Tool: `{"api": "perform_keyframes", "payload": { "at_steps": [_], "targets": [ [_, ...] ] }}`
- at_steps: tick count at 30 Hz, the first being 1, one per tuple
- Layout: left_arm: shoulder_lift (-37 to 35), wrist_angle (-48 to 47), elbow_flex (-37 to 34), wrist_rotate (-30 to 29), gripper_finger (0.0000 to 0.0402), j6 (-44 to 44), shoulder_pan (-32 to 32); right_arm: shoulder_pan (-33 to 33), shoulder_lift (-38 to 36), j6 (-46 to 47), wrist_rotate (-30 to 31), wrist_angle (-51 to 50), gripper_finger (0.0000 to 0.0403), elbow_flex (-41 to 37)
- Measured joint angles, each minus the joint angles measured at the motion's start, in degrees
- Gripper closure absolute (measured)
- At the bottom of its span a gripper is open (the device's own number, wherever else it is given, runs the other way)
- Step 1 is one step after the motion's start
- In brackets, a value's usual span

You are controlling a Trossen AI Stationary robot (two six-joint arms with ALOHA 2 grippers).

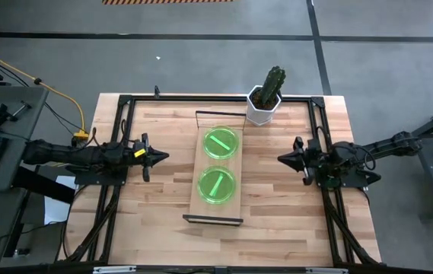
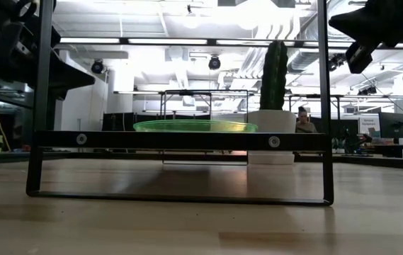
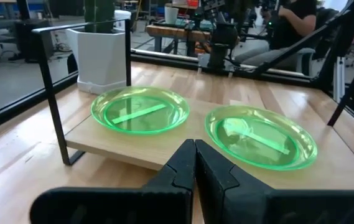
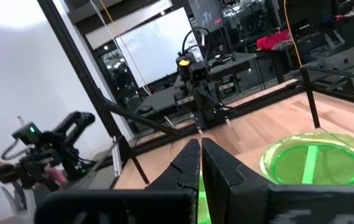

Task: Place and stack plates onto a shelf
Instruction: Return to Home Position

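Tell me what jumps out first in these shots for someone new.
The bright green plates stand out most, showing as two discs in a row along the shelf at the middle of the table. A cactus in a white pot stands beside the shelf's far end. The left claw and right claw flank the shelf, both shut and empty.

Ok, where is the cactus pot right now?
High view: the white cactus pot sits on the table at the far right corner of the shelf, just beyond the farther green plates.
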Motion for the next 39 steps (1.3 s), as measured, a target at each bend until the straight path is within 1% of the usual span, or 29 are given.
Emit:
{"api": "perform_keyframes", "payload": {
  "at_steps": [8,12,18,21,27,31,33,37,39],
  "targets": [
    [0.00,0.00,0.00,0.00,0.0401,0.00,-0.02,-0.15,-0.02,-0.76,0.02,-3.66,0.0403,0.00],
    [0.00,0.00,0.00,0.00,0.0401,-0.02,-0.02,-2.33,-0.02,-0.95,-0.10,-3.82,0.0403,0.00],
    [0.00,0.02,0.00,-0.02,0.0401,-0.02,-0.02,-7.54,-0.02,-2.55,-5.91,-4.67,0.0403,0.02],
    [0.00,0.04,0.00,-0.02,0.0401,-0.02,-0.02,-9.14,-0.02,-2.86,-8.08,-4.74,0.0403,0.02],
    [-0.02,0.07,0.00,-0.02,0.0401,-0.04,-0.02,-9.42,0.00,-6.10,-5.98,-4.92,0.0403,0.02],
    [-0.07,0.11,0.00,-0.02,0.0401,-0.04,-0.02,-9.42,0.00,-6.32,-5.54,-4.93,0.0403,0.02],
    [-0.07,0.11,0.00,-0.02,0.0401,-0.04,-0.02,-9.40,0.00,-6.30,-5.57,-2.61,0.0403,-1.06],
    [-0.07,0.11,0.00,-0.02,0.0401,-0.04,-0.02,-9.40,0.02,-5.20,-6.71,8.57,0.0403,-7.73],
    [-0.07,0.12,0.00,-0.02,0.0401,-0.04,-0.02,-9.40,-0.68,-6.87,-7.31,9.00,0.0403,-7.40]
  ]
}}
